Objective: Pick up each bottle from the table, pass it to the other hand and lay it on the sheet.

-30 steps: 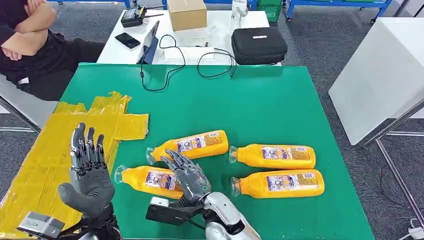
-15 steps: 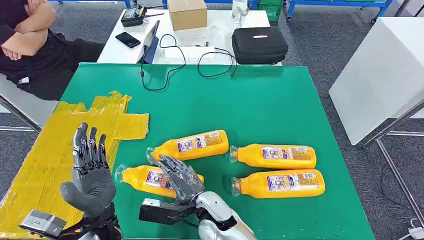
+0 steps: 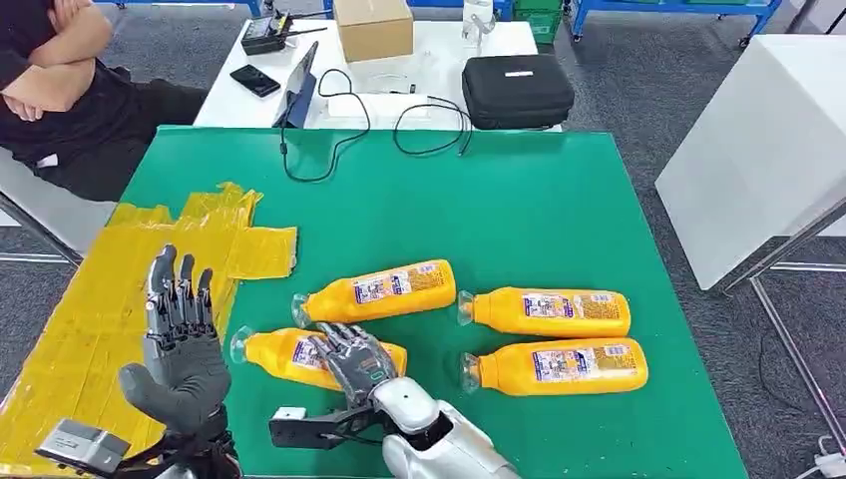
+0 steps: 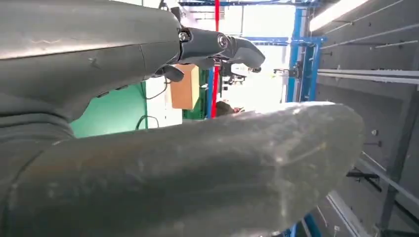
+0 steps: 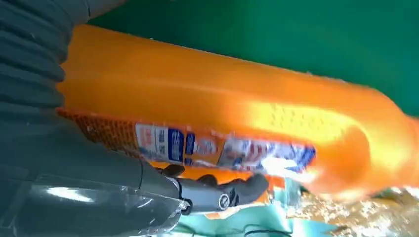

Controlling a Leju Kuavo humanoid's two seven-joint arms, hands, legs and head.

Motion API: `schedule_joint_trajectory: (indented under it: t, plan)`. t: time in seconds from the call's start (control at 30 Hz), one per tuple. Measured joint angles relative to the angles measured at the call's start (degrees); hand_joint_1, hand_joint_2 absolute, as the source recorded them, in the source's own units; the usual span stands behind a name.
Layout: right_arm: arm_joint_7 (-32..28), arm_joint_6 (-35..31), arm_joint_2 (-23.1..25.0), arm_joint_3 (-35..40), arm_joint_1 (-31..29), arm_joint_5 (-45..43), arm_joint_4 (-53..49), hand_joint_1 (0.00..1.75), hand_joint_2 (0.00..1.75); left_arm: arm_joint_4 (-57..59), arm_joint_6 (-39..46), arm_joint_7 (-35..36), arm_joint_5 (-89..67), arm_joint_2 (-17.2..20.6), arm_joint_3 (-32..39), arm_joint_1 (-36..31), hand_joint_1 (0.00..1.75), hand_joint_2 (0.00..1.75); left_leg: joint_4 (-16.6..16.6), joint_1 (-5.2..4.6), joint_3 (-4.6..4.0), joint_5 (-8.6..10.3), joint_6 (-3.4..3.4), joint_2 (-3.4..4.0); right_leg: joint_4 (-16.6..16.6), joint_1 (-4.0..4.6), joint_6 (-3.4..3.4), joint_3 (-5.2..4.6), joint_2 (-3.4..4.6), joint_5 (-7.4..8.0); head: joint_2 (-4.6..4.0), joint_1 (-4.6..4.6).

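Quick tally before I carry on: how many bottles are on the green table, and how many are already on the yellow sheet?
Orange bottles on the green table: 4
Bottles on the yellow sheet: 0
Total bottles: 4

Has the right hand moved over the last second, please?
Yes. The right hand has come down onto the near-left bottle, shifting slightly left.

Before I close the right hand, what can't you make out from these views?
- Whether the right hand already grips the nearest bottle: in the head view its fingers cover the middle; the right wrist view is blurred.
- That bottle's label text: blurred.
- Left hand palm: left wrist view blocked by its own thumb.
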Motion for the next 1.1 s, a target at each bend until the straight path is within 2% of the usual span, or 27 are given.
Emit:
schedule_joint_trajectory:
  t: [0.03,0.1,0.37,0.87,1.03,1.1]
  plan:
    - [0.87,0.06,0.11,0.71,-0.4,0.61,0.76,1.75,1.75,-0.09,-0.07,0.17,0.0,-0.07,0.09,0.03,0.0,0.0,-0.01,0.0,0.09,-0.01,0.0,-0.01,-0.01,0.0,0.0,-0.02,-0.01,-0.02,0.0,0.02]
    - [1.81,0.39,0.2,1.85,-1.16,1.42,2.03,1.75,1.75,-0.33,-0.09,0.52,0.0,-0.07,0.24,0.18,0.0,0.0,-0.02,0.0,0.35,-0.19,-0.1,-0.06,-0.03,0.0,0.0,-0.19,-0.01,-0.21,0.0,0.02]
    - [2.31,2.38,0.15,3.87,-3.24,2.23,5.46,1.75,1.75,-0.57,-0.04,1.27,0.85,-0.11,0.68,0.38,0.0,0.0,-0.01,-0.03,0.77,-0.2,-0.09,-0.04,-0.03,-0.01,0.07,0.2,-0.01,-0.2,0.0,-0.02]
    - [2.23,3.02,0.17,4.65,-3.93,2.2,6.6,1.75,1.75,-0.57,0.13,1.35,1.05,-0.22,1.22,0.34,0.0,0.0,-0.02,-0.02,0.88,-0.23,-0.11,-0.03,-0.03,0.0,0.05,0.29,0.0,-0.23,0.0,-0.02]
    - [-2.04,1.81,0.17,3.71,-4.07,-3.35,6.4,1.75,1.75,-0.55,0.13,1.29,1.86,-0.24,1.35,0.07,0.0,0.0,-0.02,-0.01,0.98,-0.23,-0.11,0.01,-0.03,0.0,0.05,0.37,0.0,-0.23,0.0,-0.02]
    - [-6.67,0.86,-0.13,2.13,-3.74,-8.56,5.41,1.75,1.75,-0.5,0.05,0.92,2.07,-0.22,1.38,-0.21,0.0,0.0,-0.02,0.0,1.11,-0.33,-0.18,0.06,-0.04,0.0,0.04,0.44,0.05,-0.22,0.0,0.0]
